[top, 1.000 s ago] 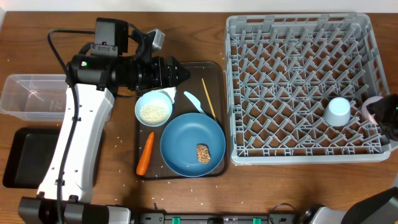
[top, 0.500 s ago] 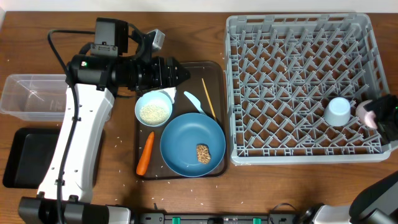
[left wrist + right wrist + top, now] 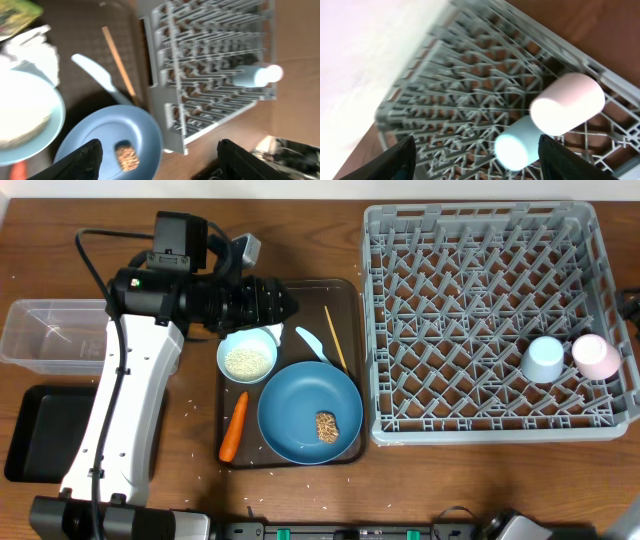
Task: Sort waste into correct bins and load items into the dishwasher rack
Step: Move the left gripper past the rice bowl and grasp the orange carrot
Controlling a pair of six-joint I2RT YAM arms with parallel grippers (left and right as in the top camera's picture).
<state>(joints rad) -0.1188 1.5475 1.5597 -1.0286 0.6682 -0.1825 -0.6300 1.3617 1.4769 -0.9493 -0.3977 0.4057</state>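
Note:
The grey rack (image 3: 480, 320) holds the light blue cup (image 3: 543, 360) and the pink cup (image 3: 597, 356) side by side. My right gripper (image 3: 477, 160) is open and empty above them and just shows at the right edge of the overhead view. My left gripper (image 3: 288, 300) is open and empty over the brown serving tray's far left, above the white tissue (image 3: 35, 50). On that tray are the bowl (image 3: 247, 358) of rice, the knife (image 3: 312, 343), the chopsticks (image 3: 335, 337), the carrot (image 3: 233, 426) and the blue plate (image 3: 300, 405) with the brown chunk (image 3: 326, 427). The foil is hidden.
The clear tub (image 3: 40, 335) and the black tray (image 3: 40, 430) sit at the left edge, partly under my left arm. The brown serving tray (image 3: 350, 295) lies between my left arm and the rack.
My right gripper has let go of the pink cup and drawn back to the right edge of the overhead view. The pink cup now rests in the rack beside the light blue cup. The left arm barely moved.

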